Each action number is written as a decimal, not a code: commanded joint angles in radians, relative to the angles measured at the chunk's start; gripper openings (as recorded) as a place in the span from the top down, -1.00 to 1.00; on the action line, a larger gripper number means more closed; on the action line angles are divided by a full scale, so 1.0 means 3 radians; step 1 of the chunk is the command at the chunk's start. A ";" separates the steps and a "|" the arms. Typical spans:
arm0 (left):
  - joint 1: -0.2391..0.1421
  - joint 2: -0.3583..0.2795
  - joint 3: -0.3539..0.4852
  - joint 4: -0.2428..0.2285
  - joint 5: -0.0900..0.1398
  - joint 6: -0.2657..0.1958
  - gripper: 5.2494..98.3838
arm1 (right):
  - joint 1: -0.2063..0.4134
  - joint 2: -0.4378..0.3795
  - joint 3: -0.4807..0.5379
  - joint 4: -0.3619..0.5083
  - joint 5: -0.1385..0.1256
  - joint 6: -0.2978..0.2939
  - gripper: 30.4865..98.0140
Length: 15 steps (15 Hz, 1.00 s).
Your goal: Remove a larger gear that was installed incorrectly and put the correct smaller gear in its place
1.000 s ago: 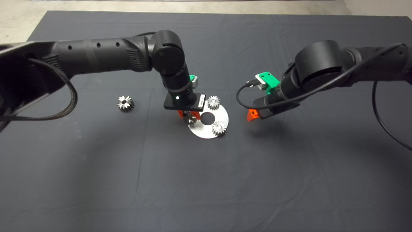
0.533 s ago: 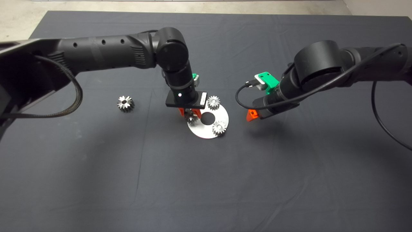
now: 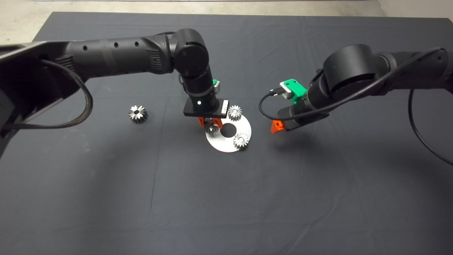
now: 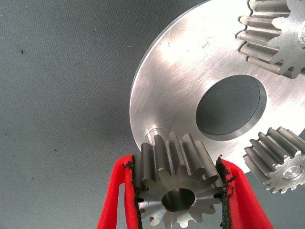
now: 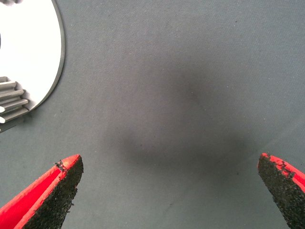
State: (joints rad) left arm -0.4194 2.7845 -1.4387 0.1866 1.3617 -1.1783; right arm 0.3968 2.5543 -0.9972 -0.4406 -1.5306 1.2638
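Observation:
The larger gear (image 3: pixel 138 114), silver with a star-like face, lies alone on the mat left of the round silver plate (image 3: pixel 226 144). My left gripper (image 3: pixel 210 124) is shut on the smaller gear (image 3: pixel 212 129) and holds it over the plate's left edge. In the left wrist view the red fingers (image 4: pixel 119 191) clamp this gear (image 4: pixel 176 191), with a bare peg (image 4: pixel 153 131) on the plate (image 4: pixel 181 71) just beyond it. Two other small gears (image 3: pixel 234 112) (image 3: pixel 241 140) sit on the plate. My right gripper (image 3: pixel 277 127) hovers open to the right of the plate.
The plate has a round centre hole (image 3: pixel 228 130). The right wrist view shows the open fingers (image 5: pixel 57 186) over bare mat, with the plate's edge (image 5: pixel 47 57) and one gear's teeth (image 5: pixel 9 102) at the side. The dark mat stretches around; pale floor (image 3: pixel 21 21) lies beyond its far edge.
My left gripper has shifted slightly to the right with the smaller gear, further over the plate's left edge. The right arm has not moved.

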 commanded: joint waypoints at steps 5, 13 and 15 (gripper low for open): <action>-0.0008 -0.0039 0.0293 0.0073 -0.0075 -0.0140 0.59 | 0.0079 0.0002 -0.0068 0.0012 -0.0384 -0.0020 -0.97; -0.0008 -0.0080 0.0414 0.0079 -0.0065 -0.0224 0.59 | 0.0084 0.0002 -0.0070 0.0012 -0.0374 -0.0020 -0.97; -0.0014 -0.0090 0.0374 0.0079 -0.0057 -0.0199 0.59 | 0.0079 0.0007 -0.0065 0.0017 -0.0374 -0.0020 -0.97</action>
State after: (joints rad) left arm -0.4070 2.7589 -1.3277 0.2126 1.3418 -1.2426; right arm 0.3972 2.5545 -1.0187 -0.4406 -1.5304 1.2609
